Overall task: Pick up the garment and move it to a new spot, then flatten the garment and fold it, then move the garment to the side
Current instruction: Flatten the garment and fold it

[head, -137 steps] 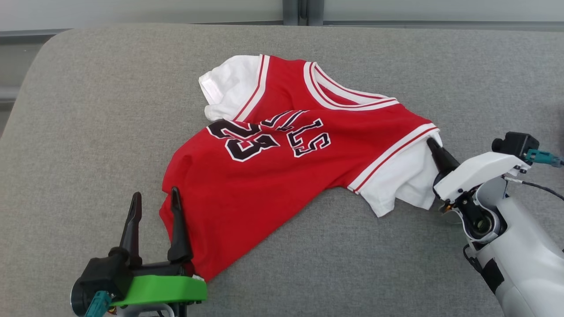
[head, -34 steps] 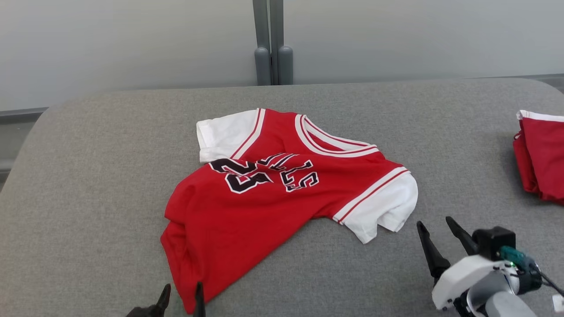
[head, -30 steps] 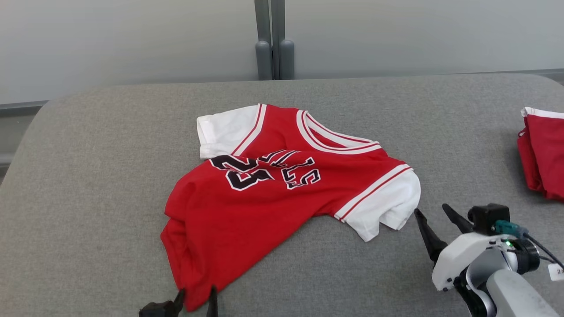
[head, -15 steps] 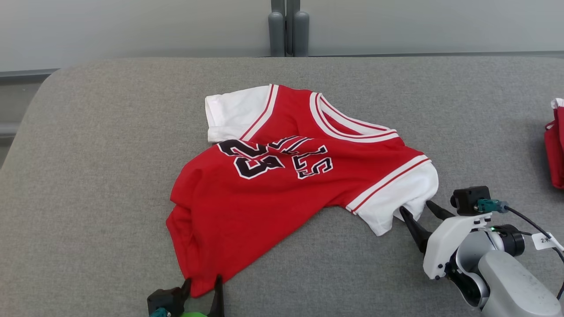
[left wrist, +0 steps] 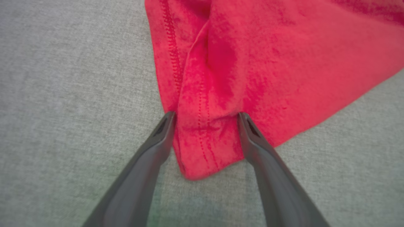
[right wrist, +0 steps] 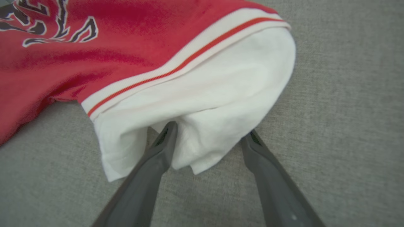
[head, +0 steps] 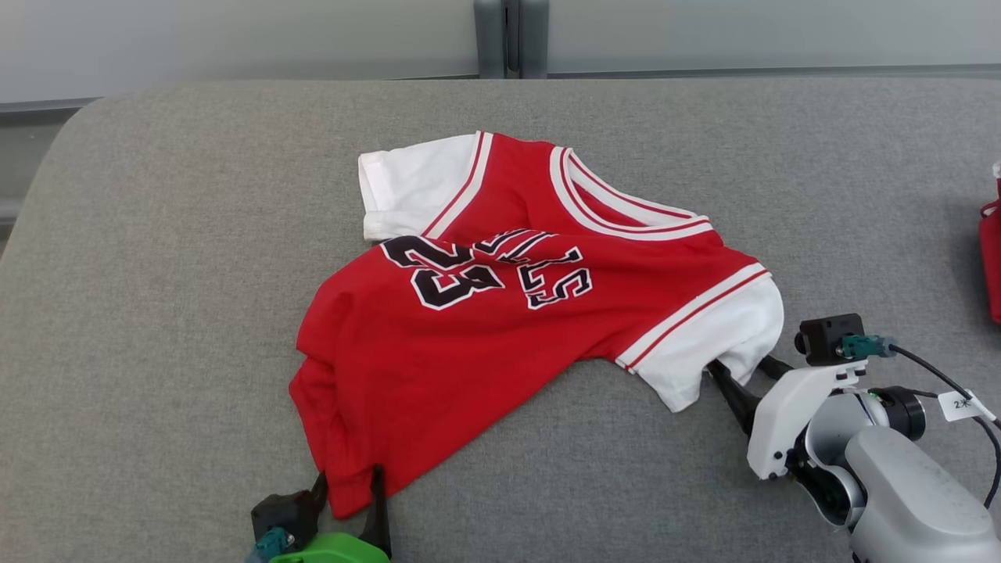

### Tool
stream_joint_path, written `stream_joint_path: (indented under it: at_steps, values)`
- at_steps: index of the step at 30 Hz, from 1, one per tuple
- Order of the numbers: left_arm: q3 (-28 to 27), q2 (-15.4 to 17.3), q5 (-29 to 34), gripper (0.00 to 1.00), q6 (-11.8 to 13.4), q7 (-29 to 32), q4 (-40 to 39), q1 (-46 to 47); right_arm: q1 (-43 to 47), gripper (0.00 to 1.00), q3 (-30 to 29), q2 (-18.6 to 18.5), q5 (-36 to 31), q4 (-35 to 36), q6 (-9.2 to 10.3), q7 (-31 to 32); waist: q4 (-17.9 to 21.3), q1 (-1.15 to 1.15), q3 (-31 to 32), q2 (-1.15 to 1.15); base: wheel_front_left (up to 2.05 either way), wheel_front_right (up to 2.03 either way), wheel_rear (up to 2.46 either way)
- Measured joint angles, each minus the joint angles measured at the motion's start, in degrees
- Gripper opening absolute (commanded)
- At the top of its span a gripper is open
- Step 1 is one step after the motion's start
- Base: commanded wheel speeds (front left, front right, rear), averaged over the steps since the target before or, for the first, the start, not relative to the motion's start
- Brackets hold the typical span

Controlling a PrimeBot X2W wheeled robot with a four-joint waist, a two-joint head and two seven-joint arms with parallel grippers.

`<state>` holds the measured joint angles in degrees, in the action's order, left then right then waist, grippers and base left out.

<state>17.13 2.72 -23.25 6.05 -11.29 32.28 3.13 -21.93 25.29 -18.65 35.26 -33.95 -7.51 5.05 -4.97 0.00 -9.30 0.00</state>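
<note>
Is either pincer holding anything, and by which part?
Nothing held yet. Open left pincer straddles the hem corner of the red-and-white jersey; open right pincer straddles its white sleeve.

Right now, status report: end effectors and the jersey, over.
Left end effector open astride jersey hem corner. Right end effector open astride white sleeve. Jersey rumpled on grey cushion. Nothing in the way.

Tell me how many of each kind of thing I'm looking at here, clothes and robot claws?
Cloth items: 2, the red jersey and a red cloth piece cut off at the head view's right edge.
Grippers: 2, the left gripper open astride the jersey's hem, the right gripper open around its white sleeve.
Total: 4.
</note>
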Motion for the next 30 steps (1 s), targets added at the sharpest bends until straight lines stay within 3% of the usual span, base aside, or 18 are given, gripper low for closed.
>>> stream_joint_path:
  at_steps: [3,6,8,9,10,11,12,13,18,22,26,30]
  values:
    - [0.1,-0.1,-1.1,1.0,0.0,-0.1,0.4,0.2,-0.9,0.72,0.7,-0.3,0.9,-0.5,0.0,0.1,-0.3,0.0,-0.3,0.0,0.0,0.0,0.0]
    - [0.3,-0.2,-2.2,1.0,0.0,0.1,0.3,0.3,-1.1,0.82,1.3,-0.5,2.0,-0.8,0.0,0.1,-0.7,0.0,-0.4,0.0,0.0,0.0,0.0]
    - [0.5,-0.2,-2.8,1.0,-0.1,0.5,0.1,0.3,-1.3,0.83,1.7,-0.7,2.5,-0.9,0.0,0.0,-0.9,0.0,-0.4,0.0,0.0,0.0,0.0]
    - [0.8,-0.2,-2.9,1.0,-0.1,0.6,0.2,0.4,-1.5,0.78,2.0,-0.9,2.8,-0.9,0.0,0.0,-1.0,0.0,-0.5,0.0,0.0,0.0,0.0]
    - [1.1,-0.2,-3.0,0.87,-0.2,0.6,0.3,0.5,-1.6,0.69,2.3,-0.9,3.2,-1.0,0.0,0.0,-1.1,0.0,-0.5,0.0,0.0,0.0,0.0]
    - [1.6,-0.1,-3.5,0.16,-0.5,0.6,0.7,0.9,-1.9,0.35,2.9,-1.1,3.9,-1.0,0.01,0.4,-1.2,0.0,-0.6,0.0,0.0,0.0,0.0]
    - [1.7,0.1,-4.2,0.0,-0.9,0.6,1.0,1.1,-2.0,0.11,3.3,-1.1,4.0,-1.0,0.01,0.4,-1.2,0.0,-0.7,0.0,0.0,0.0,0.0]
    - [2.0,0.1,-4.4,0.0,-1.1,0.6,1.4,1.4,-2.2,0.0,3.6,-0.9,4.9,-1.1,0.01,0.7,-1.1,0.0,-0.8,0.0,0.0,0.0,0.0]
    - [2.4,0.5,-7.0,0.0,-2.6,1.2,2.0,2.0,-2.5,0.0,4.6,-0.7,9.6,-0.4,0.02,0.5,-0.8,0.0,-0.2,0.0,0.0,0.0,0.0]
    - [2.1,0.5,-10.5,0.0,-4.6,2.0,-0.6,1.3,-1.5,0.0,4.1,-2.6,13.9,3.9,0.02,-1.2,-0.8,0.0,0.8,0.0,0.0,0.0,0.0]
    - [1.2,0.5,-13.6,0.0,-6.7,3.8,-8.5,-1.0,1.9,0.0,2.1,-6.2,20.3,12.9,0.02,-2.4,-0.8,0.0,2.5,0.0,0.0,0.0,0.0]
    - [-0.4,3.7,-16.2,0.0,-7.1,7.3,-23.1,-3.3,5.6,0.0,-2.3,-10.6,26.6,24.8,0.02,-2.7,-0.4,0.0,4.5,0.0,0.0,0.0,0.0]
